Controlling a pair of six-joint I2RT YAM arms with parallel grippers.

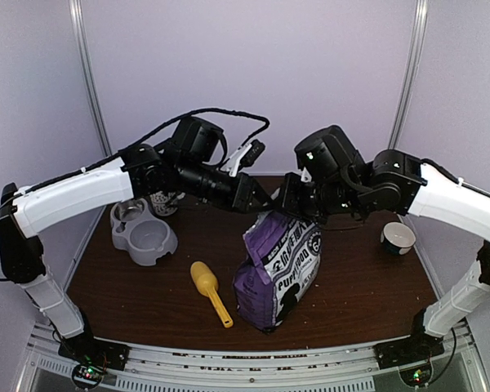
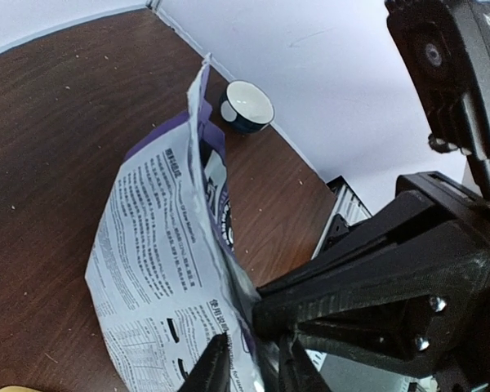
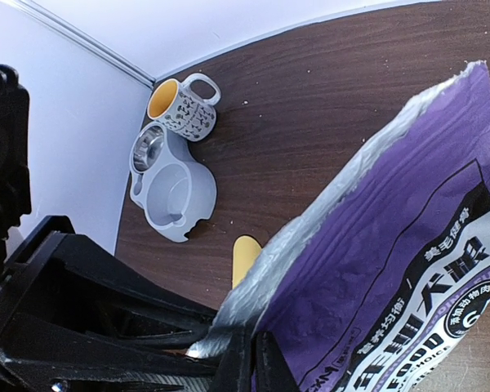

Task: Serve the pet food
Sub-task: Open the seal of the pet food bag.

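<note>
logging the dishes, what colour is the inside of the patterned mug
Yellow inside the white patterned ceramic mug, best seen in the right wrist view.

Robot test cell, lab-type. Brown wood-grain table (image 1: 351, 278) boxed by plain pale panels (image 1: 253, 65) behind and beside it. Aluminium posts (image 1: 90, 82) at its far corners, slotted metal rail (image 1: 253, 367) along its near edge.

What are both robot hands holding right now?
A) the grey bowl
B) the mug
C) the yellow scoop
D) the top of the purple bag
D: the left gripper and right gripper each pinch the bag at its top, while the scoop lies apart.
</note>
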